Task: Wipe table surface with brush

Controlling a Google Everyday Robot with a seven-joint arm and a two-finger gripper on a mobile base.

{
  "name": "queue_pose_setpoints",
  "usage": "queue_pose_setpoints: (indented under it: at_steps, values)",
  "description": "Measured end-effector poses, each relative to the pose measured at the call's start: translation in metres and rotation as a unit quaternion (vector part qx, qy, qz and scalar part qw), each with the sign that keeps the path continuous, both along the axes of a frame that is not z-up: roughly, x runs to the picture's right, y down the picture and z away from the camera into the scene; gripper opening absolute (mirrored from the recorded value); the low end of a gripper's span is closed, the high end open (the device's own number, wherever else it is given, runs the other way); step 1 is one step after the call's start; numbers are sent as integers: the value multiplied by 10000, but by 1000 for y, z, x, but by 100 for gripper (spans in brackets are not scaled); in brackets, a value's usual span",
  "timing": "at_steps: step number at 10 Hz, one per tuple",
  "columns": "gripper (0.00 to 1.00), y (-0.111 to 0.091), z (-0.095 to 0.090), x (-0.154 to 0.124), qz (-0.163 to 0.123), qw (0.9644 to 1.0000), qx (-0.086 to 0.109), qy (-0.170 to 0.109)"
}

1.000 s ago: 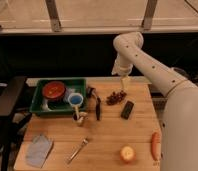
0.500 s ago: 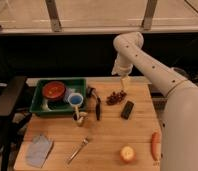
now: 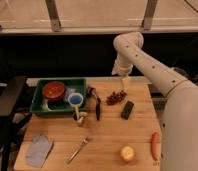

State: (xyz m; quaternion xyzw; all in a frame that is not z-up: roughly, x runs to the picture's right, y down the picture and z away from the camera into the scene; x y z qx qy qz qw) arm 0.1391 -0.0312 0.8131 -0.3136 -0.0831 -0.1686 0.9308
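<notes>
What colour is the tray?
Green tray, camera view; gripper hangs over the far edge of the table.

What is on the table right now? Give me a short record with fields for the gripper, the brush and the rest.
gripper: open, empty, above the table's far edge, near a dark red cluster
brush: lying on the table surface, right of the green tray, not gripped
tray contents: red bowl, blue cup
right of brush: black block
front edge: grey cloth, fork, round yellow fruit

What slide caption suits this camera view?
The gripper hovers over the far edge of the table surface, jaws open; brush lies untouched.
</notes>
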Motion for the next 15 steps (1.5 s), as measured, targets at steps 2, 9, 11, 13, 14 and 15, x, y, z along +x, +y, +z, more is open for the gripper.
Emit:
queue_pose_setpoints:
  at_steps: [2,9,11,13,14,15]
  values:
    - [80,0,0,0,0,10000,0,0]
    - [80,9,22,-46,1256,9914,-278,258]
    - [80,14,29,-66,2039,9769,-349,536]
    - [80,16,27,-77,2513,9646,-299,743]
    - [80,16,27,-84,2557,9632,-295,772]
    - [80,16,26,-83,2567,9629,-292,784]
